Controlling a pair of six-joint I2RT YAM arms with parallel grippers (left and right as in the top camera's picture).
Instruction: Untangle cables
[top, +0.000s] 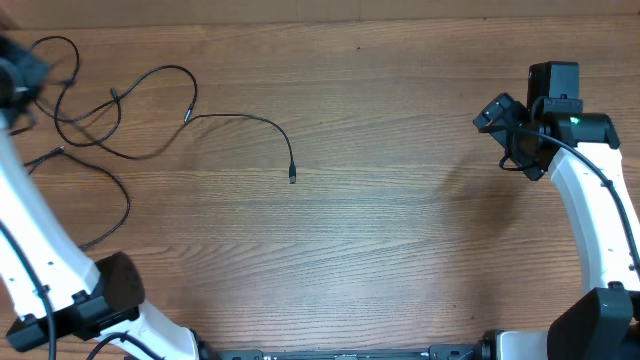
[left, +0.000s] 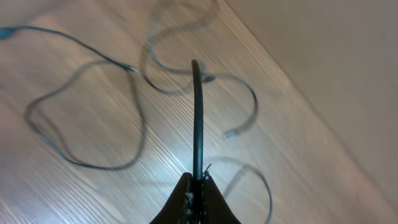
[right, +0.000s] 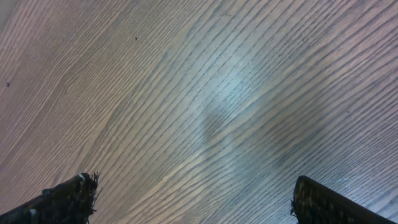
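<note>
From overhead, the cables (top: 240, 118) lie on the far left part of the desk (top: 400, 250). One strand runs out toward the middle and ends in a small plug (top: 292, 175) that lies free, well apart from everything else. The rest forms several loose loops that cross one another near the left edge. The left tool (top: 18, 75) sits over those loops at the frame's corner, dark and blurred, so its state cannot be read from here. The right tool (top: 512, 140) hangs over bare wood on the far right, well apart from any cord. In the left wrist view, the left tool (left: 198, 182) is pressed together and pinches one black cord (left: 197, 112), which rises straight out from between the fingertips. Below it, blurred loops cross on the desk, and a pale plug end (left: 230, 134) shows among them. In the right wrist view, the right tool (right: 193, 186) is spread wide with only wood grain between its fingers and nothing held. Judging by this, the work is at an early stage: one strand looks drawn out clear, one is gripped, and the crossings on the left are not yet undone, so most of the separating is left to do.
</note>
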